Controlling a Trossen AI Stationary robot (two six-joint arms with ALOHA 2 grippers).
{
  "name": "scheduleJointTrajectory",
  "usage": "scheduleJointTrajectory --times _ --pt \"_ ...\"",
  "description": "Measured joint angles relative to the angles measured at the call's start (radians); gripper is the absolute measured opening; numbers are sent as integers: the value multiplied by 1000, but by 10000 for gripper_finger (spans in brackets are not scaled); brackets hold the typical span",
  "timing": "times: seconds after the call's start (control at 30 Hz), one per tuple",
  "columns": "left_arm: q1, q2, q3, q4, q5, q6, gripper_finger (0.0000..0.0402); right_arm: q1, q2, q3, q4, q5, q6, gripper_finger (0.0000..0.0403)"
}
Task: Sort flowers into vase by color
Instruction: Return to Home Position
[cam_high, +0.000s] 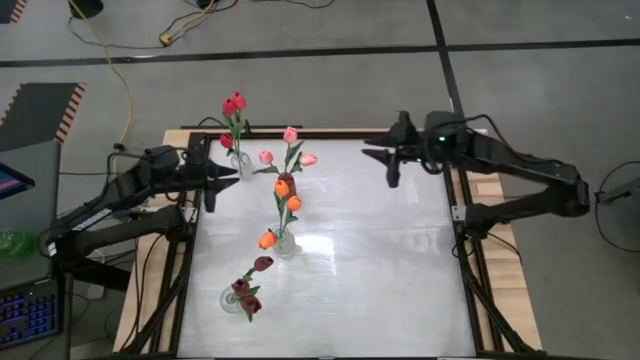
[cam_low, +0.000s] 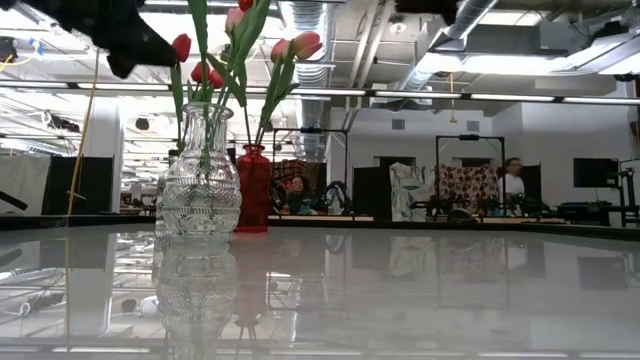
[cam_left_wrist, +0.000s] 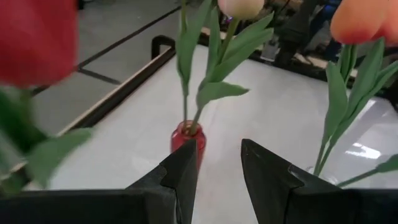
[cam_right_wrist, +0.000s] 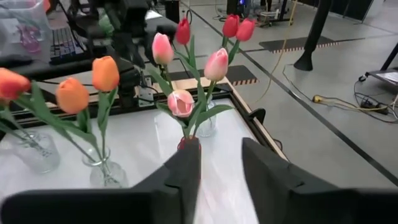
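Left gripper (cam_high: 215, 180) hangs spread and empty just beside the clear vase (cam_high: 244, 168) holding the red tulips (cam_high: 233, 103); maroon tulips (cam_high: 241, 286), orange tulips (cam_high: 293, 203) and pink tulips (cam_high: 266, 157) stand likewise bunched by colour, so sorting looks done; right gripper (cam_high: 382, 160) hovers spread, empty, well apart

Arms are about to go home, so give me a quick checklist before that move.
1. Left gripper open, empty: ok.
2. Right gripper open, empty: ok.
3. No loose tulips on the white table: ok.
4. One colour per vase, red tulips, orange tulips, dark maroon tulips in separate clear glass vases, pink tulips in the red vase: ok.
5. Left gripper's path clear of red tulips' leaves: cannot tell.
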Motion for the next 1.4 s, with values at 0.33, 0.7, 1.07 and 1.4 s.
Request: scheduleJointTrajectory --times 0.33,0.7,1.07,1.4 --pt "-16 -1 -188 271 0 -17 56 3 -160 -2 -266 -1 -104 16" --pt "-15 -1 -363 563 125 -2 2 -1 -384 -443 57 -54 -74 53" --pt "-15 -1 -484 793 179 -30 0 -57 -556 -815 408 -58 86 23" --pt "-15 -1 -636 1061 193 -52 0 -60 -708 -949 472 -59 115 34"
